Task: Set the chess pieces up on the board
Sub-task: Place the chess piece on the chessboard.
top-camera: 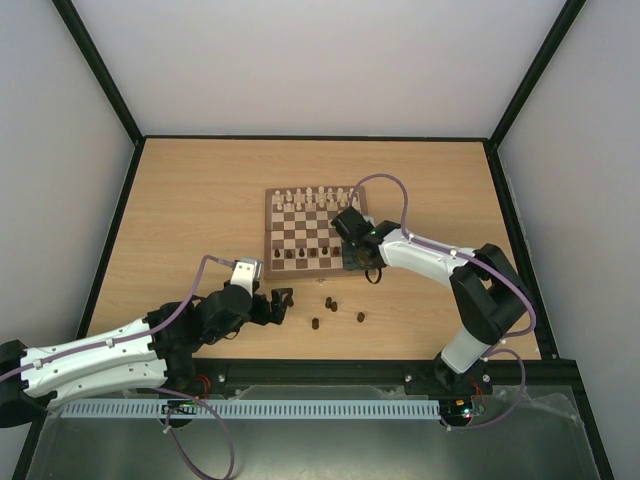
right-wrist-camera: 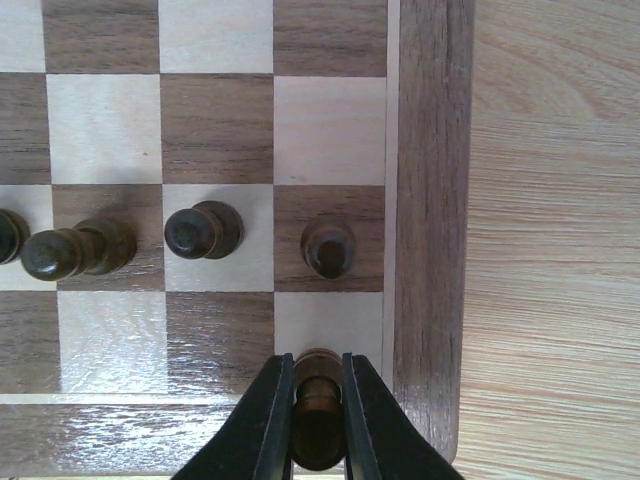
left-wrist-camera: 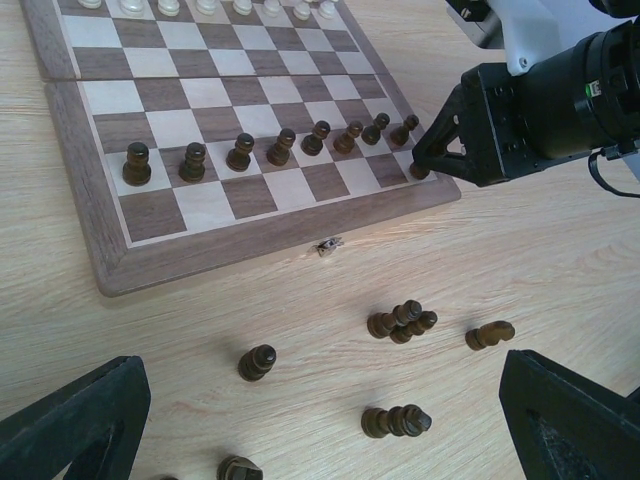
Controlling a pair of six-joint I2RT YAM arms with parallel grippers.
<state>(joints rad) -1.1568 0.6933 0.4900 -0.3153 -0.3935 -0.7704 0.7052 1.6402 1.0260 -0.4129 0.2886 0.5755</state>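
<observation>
Chess piece [right-wrist-camera: 318,430], dark, pinched by the right gripper [right-wrist-camera: 318,372] at the board's [right-wrist-camera: 430,200] near right corner; left gripper [top-camera: 281,305] wide open, empty.

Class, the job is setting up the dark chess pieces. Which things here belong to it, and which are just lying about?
Job: board, standing dark pieces on it, loose dark pieces on the table, right hand gripping one dark piece.
Lying about: white pieces, already lined up.
</observation>
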